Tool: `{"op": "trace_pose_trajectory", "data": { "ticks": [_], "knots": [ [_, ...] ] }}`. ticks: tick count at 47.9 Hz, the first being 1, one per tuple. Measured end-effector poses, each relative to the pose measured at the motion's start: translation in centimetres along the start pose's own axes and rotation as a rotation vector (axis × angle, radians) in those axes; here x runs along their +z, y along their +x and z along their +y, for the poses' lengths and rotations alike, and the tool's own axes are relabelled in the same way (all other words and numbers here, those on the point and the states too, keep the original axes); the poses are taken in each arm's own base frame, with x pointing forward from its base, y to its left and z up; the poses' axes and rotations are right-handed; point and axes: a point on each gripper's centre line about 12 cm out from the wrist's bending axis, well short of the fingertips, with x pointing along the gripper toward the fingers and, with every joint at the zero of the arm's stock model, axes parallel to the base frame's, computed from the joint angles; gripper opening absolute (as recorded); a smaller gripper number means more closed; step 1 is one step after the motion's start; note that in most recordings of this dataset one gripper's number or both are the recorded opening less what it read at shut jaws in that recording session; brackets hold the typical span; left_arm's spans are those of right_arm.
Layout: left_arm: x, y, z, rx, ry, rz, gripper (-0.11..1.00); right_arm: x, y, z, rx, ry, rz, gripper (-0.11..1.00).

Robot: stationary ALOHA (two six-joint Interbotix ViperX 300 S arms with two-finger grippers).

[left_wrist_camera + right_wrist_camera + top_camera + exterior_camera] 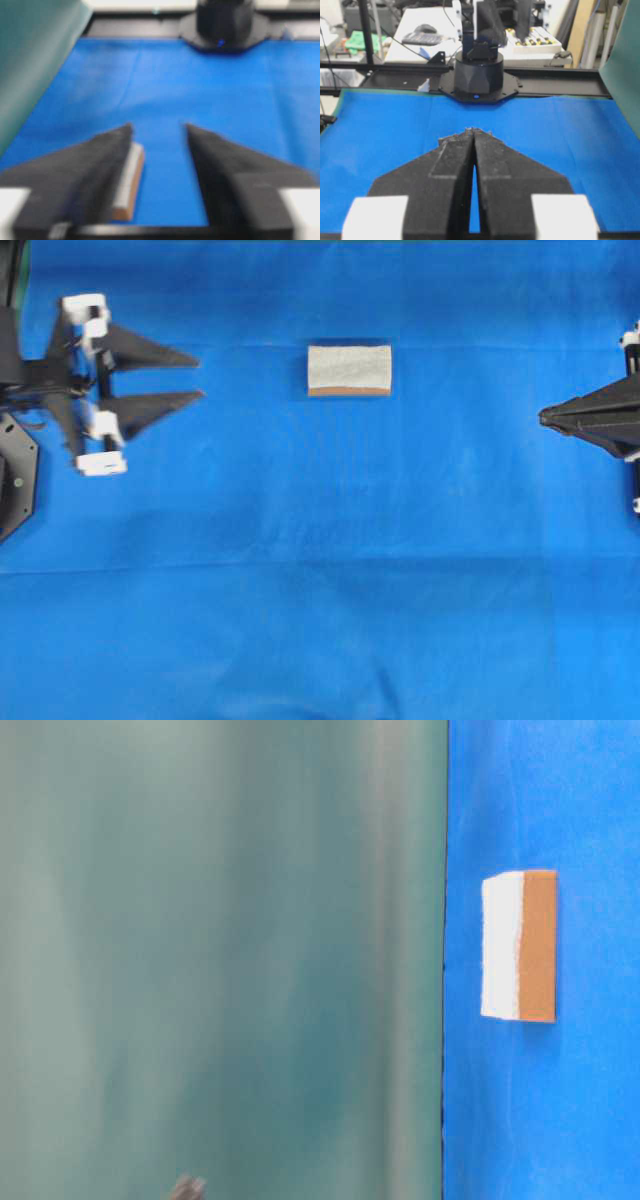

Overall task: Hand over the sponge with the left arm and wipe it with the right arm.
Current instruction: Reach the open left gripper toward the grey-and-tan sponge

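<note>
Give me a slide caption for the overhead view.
Sponge lies untouched mid-cloth, between the open left gripper and the shut right gripper.

The sponge (518, 946) lies alone on the blue cloth (545, 1120) that covers the bench, at about three o'clock in the picture. Its white face is turned toward nine o'clock and its orange-brown layer toward three o'clock, the long edges running from twelve to six. A blurred grey-green backdrop (220, 950) fills everything from the cloth's straight edge out to nine o'clock, with a small dim grey shape (187, 1186) low down near seven o'clock, too blurred to tell.
</note>
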Motion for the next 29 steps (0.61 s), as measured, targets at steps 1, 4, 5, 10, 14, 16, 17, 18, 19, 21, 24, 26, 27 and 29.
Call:
{"op": "trace_pose_trajectory", "data": {
  "ticks": [1,4,5,10,14,16,17,18,19,21,24,26,27,29],
  "knots": [
    [-0.2,0.3,0.1,0.004,0.000,0.008,0.61,0.0,0.0,0.0,0.000,0.000,0.002,0.00],
    [-0.7,1.5,0.5,0.019,0.012,0.041,0.78,0.0,0.0,0.0,0.002,0.000,0.003,0.00],
    [-0.8,1.9,0.6,0.021,0.013,0.049,0.83,-0.1,0.0,0.0,0.000,0.000,0.005,0.00],
    [-1.9,4.2,1.2,0.033,0.047,0.117,0.94,0.0,0.0,0.0,0.002,0.000,0.005,0.00],
    [-3.0,6.0,1.5,0.036,0.066,0.172,0.94,-0.1,0.0,0.0,0.000,0.000,0.008,0.00],
    [-3.5,6.9,1.7,0.037,0.074,0.199,0.94,-0.1,0.0,0.0,0.000,0.000,0.008,0.00],
    [-3.9,7.5,1.9,0.040,0.075,0.218,0.94,-0.1,0.0,0.0,0.000,0.000,0.009,0.00],
    [-4.1,7.9,2.1,0.043,0.076,0.229,0.94,-0.1,0.0,0.0,0.000,0.000,0.011,0.00],
    [-4.5,8.4,2.2,0.044,0.078,0.247,0.94,-0.2,0.0,0.0,0.000,0.000,0.014,0.00],
    [-5.2,9.3,2.5,0.046,0.085,0.275,0.94,-0.2,0.0,0.0,0.000,0.000,0.015,0.00],
    [-6.2,10.5,2.9,0.050,0.088,0.320,0.93,-0.3,0.0,0.0,0.000,0.000,0.021,0.00],
    [-6.8,11.4,3.2,0.052,0.093,0.348,0.93,-0.3,0.0,0.0,0.000,0.000,0.021,0.00],
    [-7.0,11.8,3.4,0.052,0.098,0.358,0.93,-0.3,0.0,0.0,0.000,0.000,0.023,0.00],
    [-7.9,12.5,3.6,0.052,0.105,0.388,0.93,-0.4,0.0,0.0,0.000,0.000,0.026,0.00]
  ]
}}
